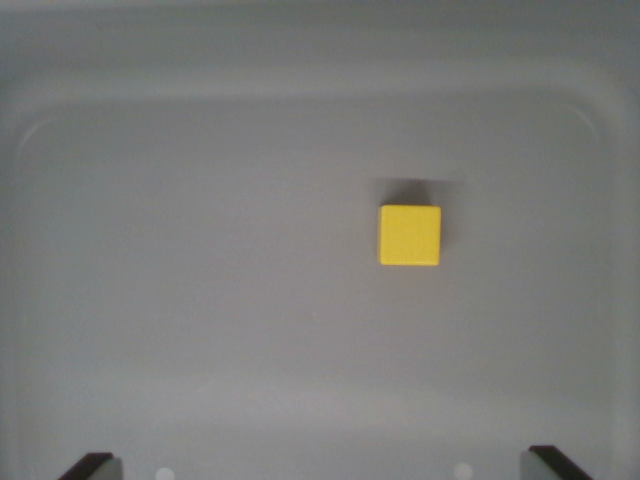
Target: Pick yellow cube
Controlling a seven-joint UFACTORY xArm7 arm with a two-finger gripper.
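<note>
A: Near edge: black gripper (320, 466), fingertips wide apart, nothing between.

B: Beyond, small yellow cube (409, 235), right of centre in the wrist view, flat on the floor of the grey plastic tray (200, 300).

A: Likely light, rigid, smooth. Pinch opposite flat faces.

B: Tray holds nothing else.

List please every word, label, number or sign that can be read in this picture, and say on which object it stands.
None: no text can be read.
yellow cube: its faces are plain, without letters or marks.
grey tray: plain, no label or number.
pincer: only its two dark tips show at the bottom edge, and no marking is visible on them.
</note>
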